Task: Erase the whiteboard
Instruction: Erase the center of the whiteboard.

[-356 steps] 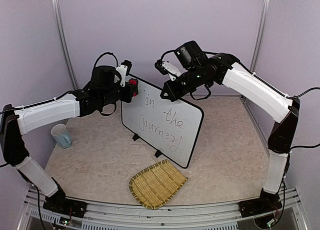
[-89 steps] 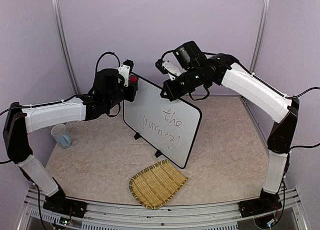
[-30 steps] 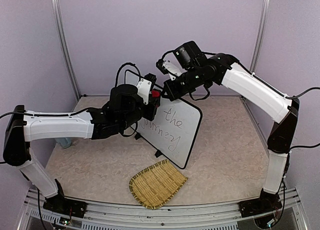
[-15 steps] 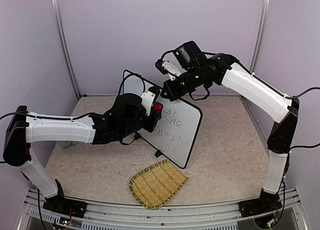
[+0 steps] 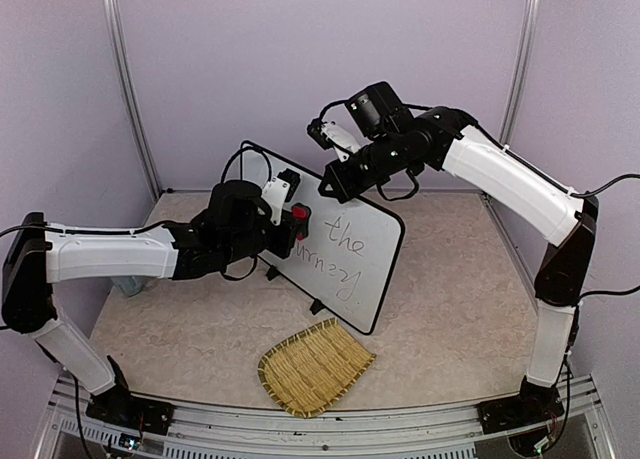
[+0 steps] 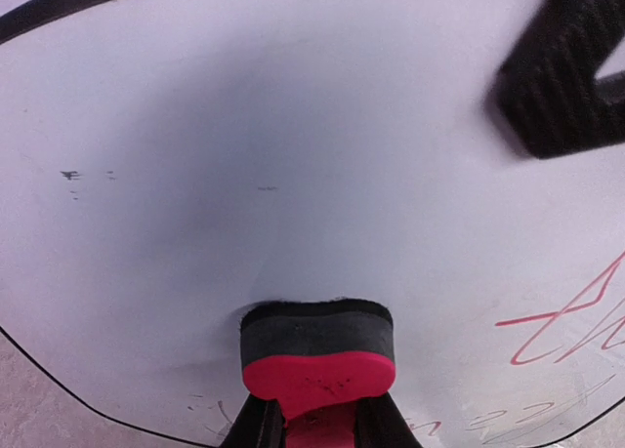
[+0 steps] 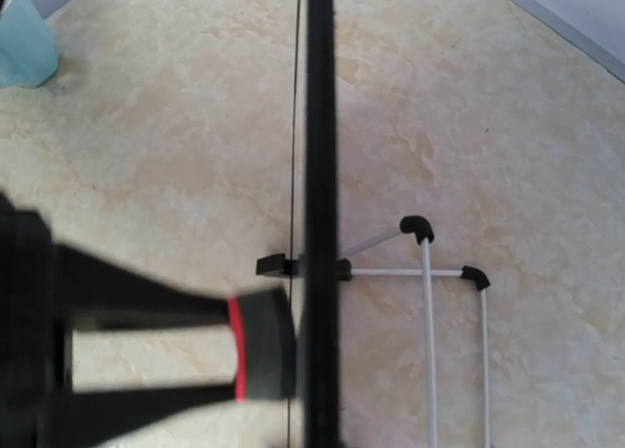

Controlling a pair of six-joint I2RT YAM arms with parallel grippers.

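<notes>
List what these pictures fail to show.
- Any writing left of "rney" on the whiteboard: top view, covered by the left tool and eraser.
- The cup: right wrist view, cut by the corner; top view, mostly behind the left arm.
- The right tool, its fingers: top view, hidden by its own wrist.

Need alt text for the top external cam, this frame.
The left gripper presses a red-and-black eraser against the upright whiteboard, whose left part is blank while "the" and part of another word show on the right. The right gripper grips its top edge; a woven straw mat lies in front.
</notes>
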